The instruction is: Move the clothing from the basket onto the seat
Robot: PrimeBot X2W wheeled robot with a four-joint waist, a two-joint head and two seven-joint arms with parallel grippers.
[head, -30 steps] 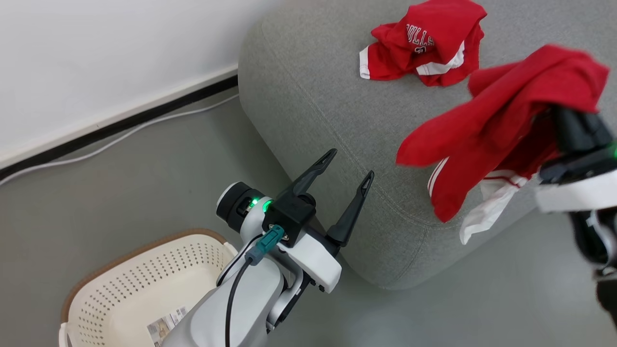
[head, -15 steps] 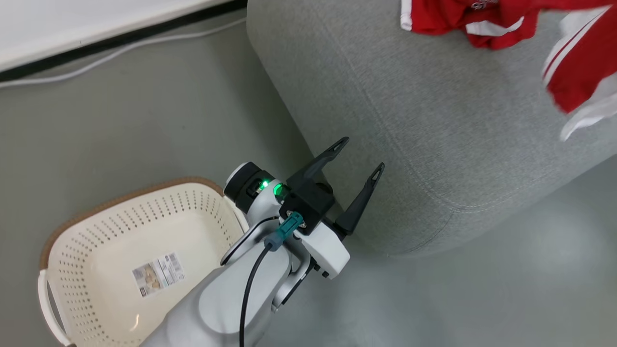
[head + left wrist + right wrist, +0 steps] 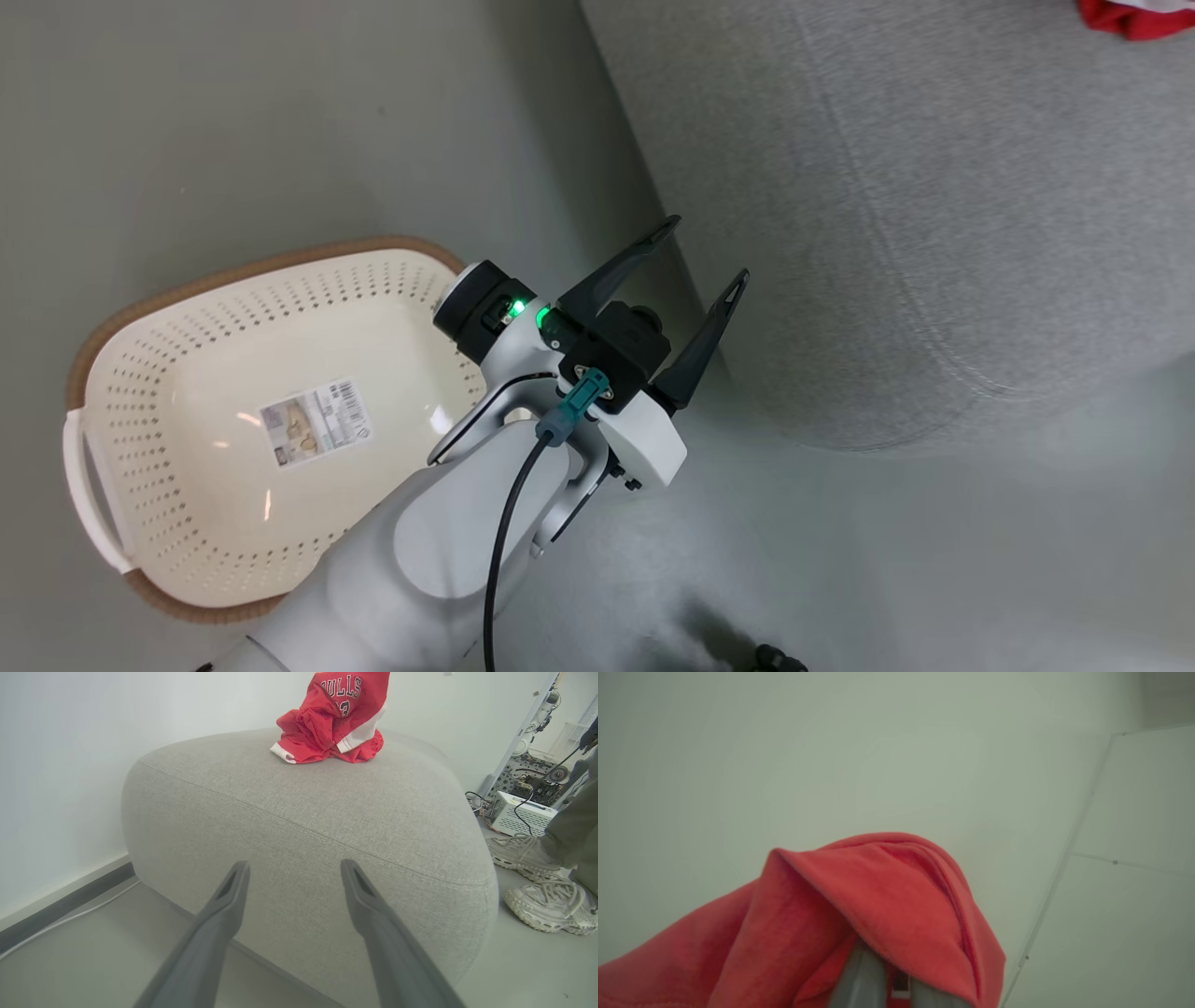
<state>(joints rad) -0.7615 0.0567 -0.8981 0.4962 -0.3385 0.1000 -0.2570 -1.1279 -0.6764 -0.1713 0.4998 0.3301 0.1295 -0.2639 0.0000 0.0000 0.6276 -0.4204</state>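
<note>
You have the large grey fabric seat with rounded corners and stitched seams (image 3: 934, 187) across the upper right of the head view, and its curved edge is your main hazard: cloth let go near that slope would likely slide to the floor.

The oval cream perforated plastic basket with the brown woven-look rim (image 3: 168, 401) sits at the left of that view. It holds nothing but a paper label (image 3: 316, 422) stuck to its bottom, so a further reach in there would close on bare plastic.

The bright red soft garment (image 3: 878, 896) with white-striped trim fills the lower part of the right wrist view, draped over the right tool (image 3: 896, 991), whose fingers are pressed together on a fold of it. Behind it you see pale blank surfaces and no seat, so you cannot tell from here whether it hangs over the cushion. Release blind and it may miss. The grip is on one fold alone, so a quick swing could pull it free, and loose cloth may cling to the fingers on release.

The second red garment with white trim and white lettering (image 3: 334, 723) lies bunched on the seat's top, at the upper middle of the left wrist view. Dropping the other on it could nudge it.

Your left tool (image 3: 709, 249) stands at the centre of the head view with fingers spread wide, holding nothing, close beside the seat's side. A turn of the body could drive it into the upholstery.

A person's pale shoes (image 3: 523, 856) stand at the right edge of the left wrist view, near the seat, so watch any wide sweep that way
</note>
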